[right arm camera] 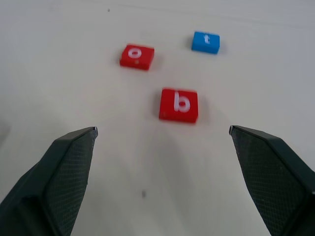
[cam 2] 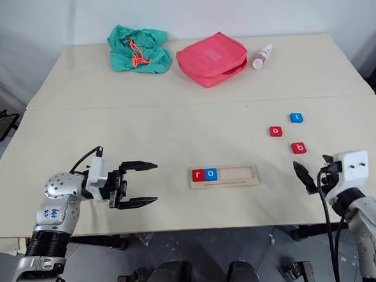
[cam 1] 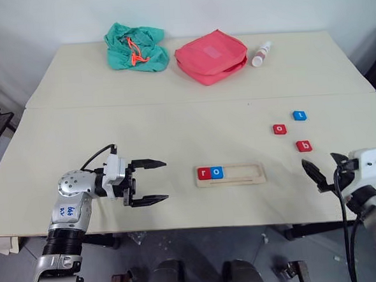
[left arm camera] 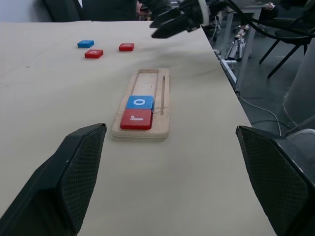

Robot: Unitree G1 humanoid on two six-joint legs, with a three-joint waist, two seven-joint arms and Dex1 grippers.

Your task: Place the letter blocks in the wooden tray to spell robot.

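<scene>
The wooden tray lies near the table's front edge, with a red "r" block and a blue "o" block at its left end. Loose on the table to the tray's right and further back are a red "b" block, a red "o" block and a blue "t" block. My left gripper hangs open left of the tray, pointing at it, and holds nothing. My right gripper is open just in front of the "b" block, which lies ahead between its fingers, untouched.
At the back of the table lie a green drawstring bag, a pink pouch and a small white bottle. A seam runs across the tabletop. Bare table lies between the tray and the loose blocks.
</scene>
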